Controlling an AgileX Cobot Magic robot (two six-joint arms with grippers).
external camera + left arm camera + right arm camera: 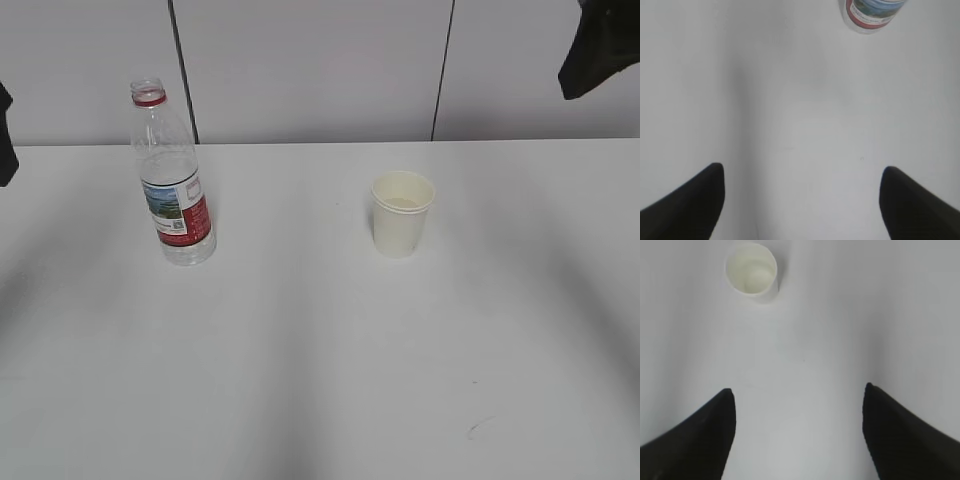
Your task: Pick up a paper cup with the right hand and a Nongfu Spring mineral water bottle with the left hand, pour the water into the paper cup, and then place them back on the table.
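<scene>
Both arms are pulled up high above the surface [320, 350], only dark bits of them poking in at the top corners of the exterior view. Left tool [802, 200] has its jaws spread wide with nothing between them, just bare surface. The Nongfu Spring bottle [871, 15] stands well ahead of it, a bit to the right. Right tool [799, 432] is the same deal, wide open and empty, with the paper cup [751, 271] upright well ahead and off to its left.

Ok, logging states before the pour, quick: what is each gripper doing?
Left hand: open, holding nothing.
Right hand: open, holding nothing.
</scene>
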